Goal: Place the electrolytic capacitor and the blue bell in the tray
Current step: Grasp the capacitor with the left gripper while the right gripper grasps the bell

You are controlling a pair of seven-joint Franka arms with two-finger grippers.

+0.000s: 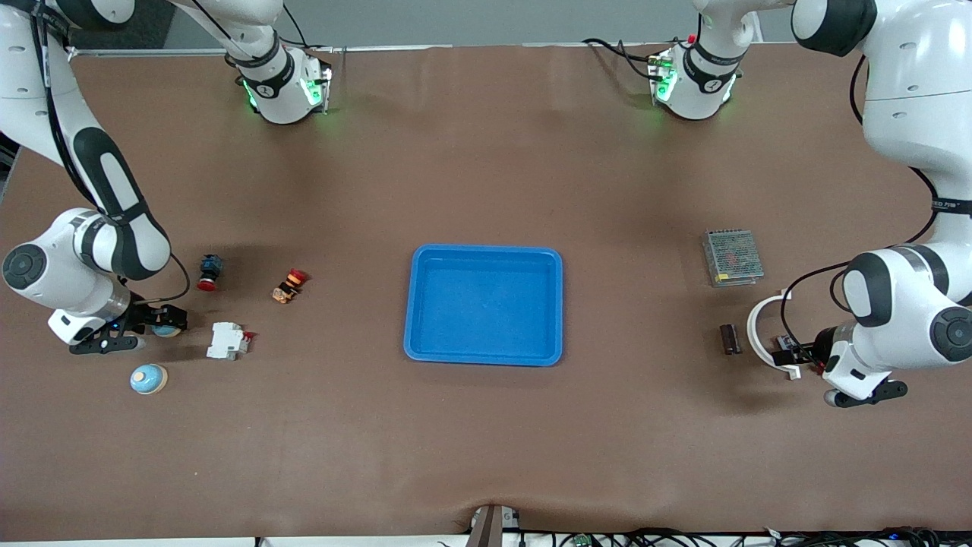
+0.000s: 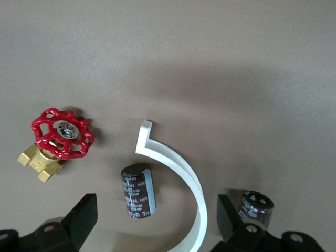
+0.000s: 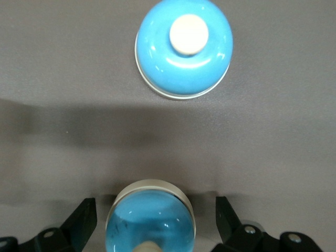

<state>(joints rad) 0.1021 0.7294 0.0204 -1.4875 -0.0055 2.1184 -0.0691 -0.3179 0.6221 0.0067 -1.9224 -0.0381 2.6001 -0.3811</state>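
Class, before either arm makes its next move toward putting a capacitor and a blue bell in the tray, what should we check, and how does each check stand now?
1. Tray holds nothing yet: ok.
2. Right gripper open: ok.
3. A blue bell sits between its fingers, not gripped: ok.
4. Second bell apart from it: ok.
5. Left gripper open: ok.
6. Capacitor alone between its fingers: not ok, white curved strip lies there too.

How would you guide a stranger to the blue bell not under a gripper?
Start at the tray and go toward the right arm's end of the table, past the white switch block. The blue bell sits alone, nearest the front camera, unlike its twin under the right gripper.
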